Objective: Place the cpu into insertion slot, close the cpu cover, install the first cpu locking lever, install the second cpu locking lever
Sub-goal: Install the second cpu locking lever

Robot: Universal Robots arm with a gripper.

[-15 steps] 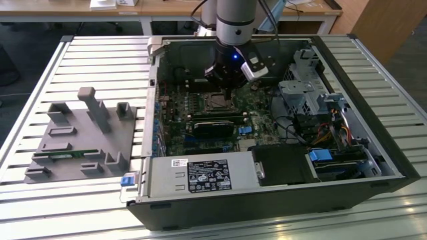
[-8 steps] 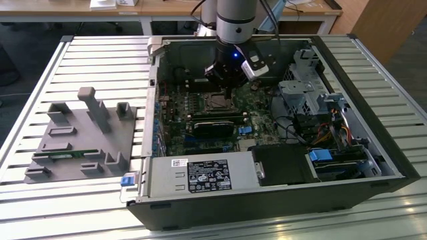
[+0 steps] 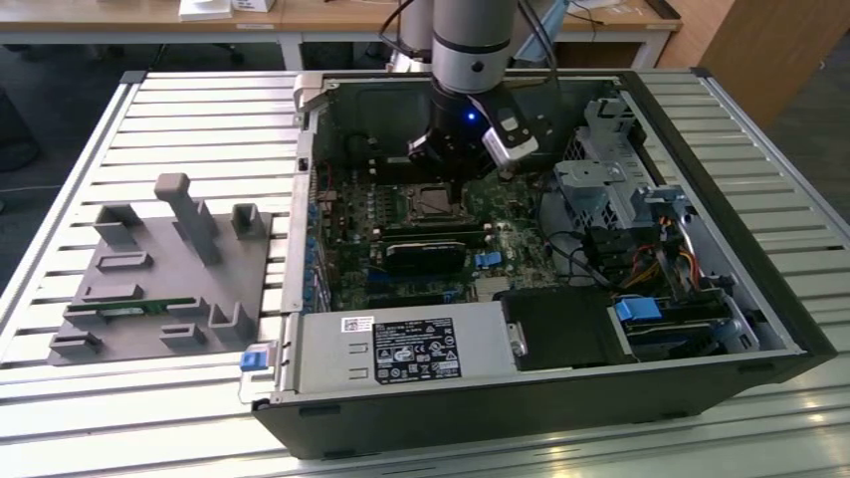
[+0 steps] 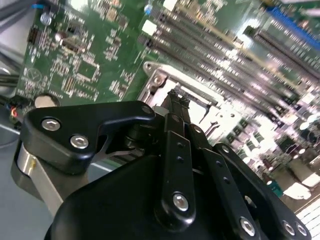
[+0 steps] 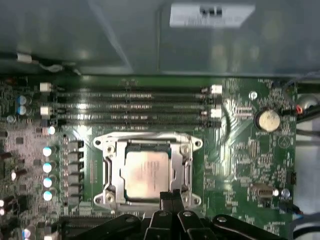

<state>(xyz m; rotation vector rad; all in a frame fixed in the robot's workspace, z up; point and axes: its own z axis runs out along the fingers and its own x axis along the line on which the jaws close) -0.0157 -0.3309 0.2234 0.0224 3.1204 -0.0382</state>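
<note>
The cpu (image 5: 145, 170), a small square chip with a dull silver top, lies seated in the socket on the green motherboard. The cpu cover (image 5: 114, 165), a grey metal frame, lies flat around it, with the chip showing through its opening. My gripper (image 5: 171, 196) hovers at one edge of the socket, fingers pressed together with nothing visible between them. In the second wrist view the gripper's tips (image 4: 176, 97) sit just over the socket's metal frame (image 4: 156, 80). In the exterior view my gripper (image 3: 459, 179) hangs inside the open computer case, right above the socket (image 3: 428, 202). I cannot make out the locking levers clearly.
Memory slots (image 5: 135, 105) run beside the socket, and a coin battery (image 5: 268, 120) lies further off. A black card (image 3: 425, 257), power supply (image 3: 398, 349) and drive cage (image 3: 604, 189) fill the case. A grey fixture (image 3: 159, 279) stands on the table at the exterior view's left.
</note>
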